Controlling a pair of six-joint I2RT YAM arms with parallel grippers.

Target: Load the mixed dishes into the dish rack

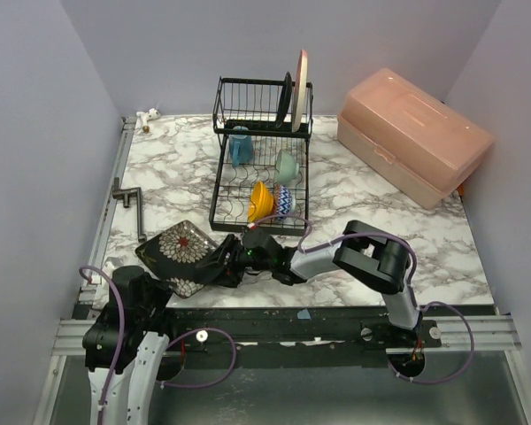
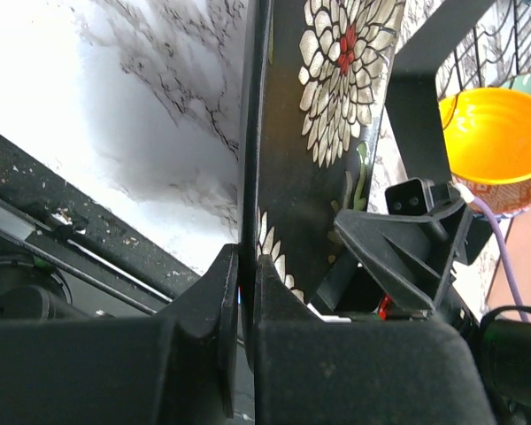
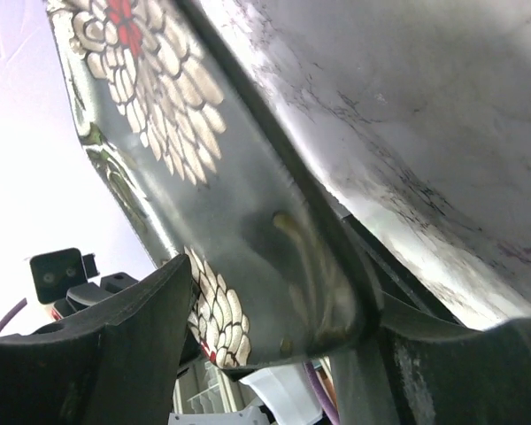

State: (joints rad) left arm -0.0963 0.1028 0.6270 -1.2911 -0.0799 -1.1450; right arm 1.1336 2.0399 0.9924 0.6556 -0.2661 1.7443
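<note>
The black square patterned plate (image 1: 179,248) lies tilted at the table's near left. My left gripper (image 1: 170,285) is shut on its near edge, seen edge-on in the left wrist view (image 2: 246,261) with the plate (image 2: 336,106) rising from it. My right gripper (image 1: 223,266) is open, its jaws on either side of the plate's right corner (image 3: 203,159). The black wire dish rack (image 1: 219,190) holds the blue-handled mug (image 1: 240,146), mint-green bowl (image 1: 287,166), orange bowl (image 1: 260,200), small patterned bowl (image 1: 284,200), black round plate (image 1: 285,99) and beige-pink plate (image 1: 300,88).
A big pink plastic box (image 1: 414,133) stands at the back right. A dark metal bracket (image 1: 128,199) lies at the left edge. Small white items (image 1: 146,115) sit in the back left corner. The table's front edge (image 1: 336,310) runs just on the near side of both grippers.
</note>
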